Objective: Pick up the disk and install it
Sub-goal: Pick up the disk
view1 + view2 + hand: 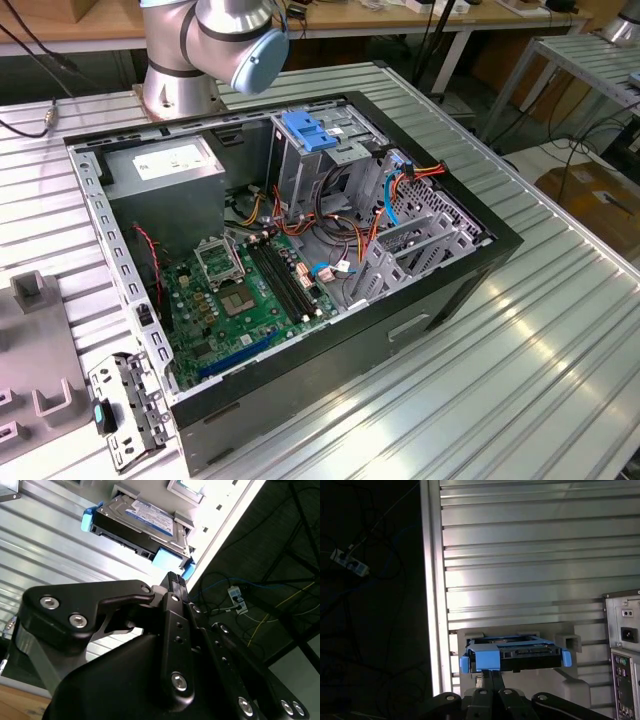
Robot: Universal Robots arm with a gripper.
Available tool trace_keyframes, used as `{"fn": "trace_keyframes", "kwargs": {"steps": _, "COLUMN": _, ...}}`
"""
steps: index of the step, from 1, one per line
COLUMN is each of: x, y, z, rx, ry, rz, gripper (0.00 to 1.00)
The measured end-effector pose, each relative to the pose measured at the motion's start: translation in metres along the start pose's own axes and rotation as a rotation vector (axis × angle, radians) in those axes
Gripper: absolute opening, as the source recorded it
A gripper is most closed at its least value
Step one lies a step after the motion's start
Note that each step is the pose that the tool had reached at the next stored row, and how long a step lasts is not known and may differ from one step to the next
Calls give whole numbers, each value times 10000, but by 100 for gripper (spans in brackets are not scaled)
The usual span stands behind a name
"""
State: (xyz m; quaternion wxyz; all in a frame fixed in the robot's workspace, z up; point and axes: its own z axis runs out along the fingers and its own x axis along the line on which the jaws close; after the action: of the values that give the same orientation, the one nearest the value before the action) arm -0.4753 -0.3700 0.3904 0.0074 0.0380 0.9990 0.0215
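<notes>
Looking along the gripper (490,672), we saw its fingers pressed together and empty, tips just at the blue rail (485,658) of the disk (520,652). The disk stood upright in a grey holder (567,642) on the ribbed table (520,555), between the table's edge (433,580) and the case (622,630), with bare table beyond.

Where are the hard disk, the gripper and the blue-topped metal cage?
Silver-grey rectangular metal disk with blue rails (147,517): second wrist view, labelled face.
Black gripper (175,578): second wrist view, between its fingertips.
Metal cage with blue plastic top (305,130): exterior view, blue top.
</notes>
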Motion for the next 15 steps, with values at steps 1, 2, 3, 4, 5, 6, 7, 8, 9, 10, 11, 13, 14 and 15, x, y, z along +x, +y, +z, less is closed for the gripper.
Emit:
{"fn": "trace_keyframes", "kwargs": {"steps": 1, "x": 0, "y": 0, "z": 0, "rx": 0, "ry": 0, "rz": 0, "gripper": 11}}
{"fn": "trace_keyframes", "kwargs": {"steps": 2, "x": 1, "y": 0, "z": 0, "rx": 0, "ry": 1, "rz": 0, "gripper": 11}}
{"fn": "trace_keyframes", "kwargs": {"steps": 3, "x": 1, "y": 0, "z": 0, "rx": 0, "ry": 1, "rz": 0, "gripper": 11}}
{"fn": "trace_keyframes", "kwargs": {"steps": 4, "x": 1, "y": 0, "z": 0, "rx": 0, "ry": 0, "rz": -11, "gripper": 11}}
{"fn": "trace_keyframes", "kwargs": {"steps": 5, "x": 1, "y": 0, "z": 0, "rx": -1, "ry": 2, "rz": -43, "gripper": 11}}
{"fn": "trace_keyframes", "kwargs": {"steps": 6, "x": 2, "y": 0, "z": 0, "rx": -2, "ry": 9, "rz": -184, "gripper": 11}}
{"fn": "trace_keyframes", "kwargs": {"steps": 7, "x": 2, "y": 0, "z": 0, "rx": -4, "ry": 14, "rz": -311, "gripper": 11}}
{"fn": "trace_keyframes", "kwargs": {"steps": 8, "x": 2, "y": 0, "z": 0, "rx": -7, "ry": 22, "rz": -506, "gripper": 11}}
{"fn": "trace_keyframes", "kwargs": {"steps": 9, "x": 1, "y": 0, "z": 0, "rx": -10, "ry": 30, "rz": -686, "gripper": 11}}
{"fn": "trace_keyframes", "kwargs": {"steps": 10, "x": 2, "y": 0, "z": 0, "rx": -13, "ry": 43, "rz": -969, "gripper": 11}}
{"fn": "trace_keyframes", "kwargs": {"steps": 11, "x": 1, "y": 0, "z": 0, "rx": -15, "ry": 50, "rz": -1139, "gripper": 11}}
{"fn": "trace_keyframes", "kwargs": {"steps": 13, "x": 1, "y": 0, "z": 0, "rx": -20, "ry": 65, "rz": -1481, "gripper": 11}}
{"fn": "trace_keyframes", "kwargs": {"steps": 14, "x": 1, "y": 0, "z": 0, "rx": -22, "ry": 72, "rz": -1658, "gripper": 11}}
{"fn": "trace_keyframes", "kwargs": {"steps": 15, "x": 1, "y": 0, "z": 0, "rx": -25, "ry": 81, "rz": -1868, "gripper": 11}}
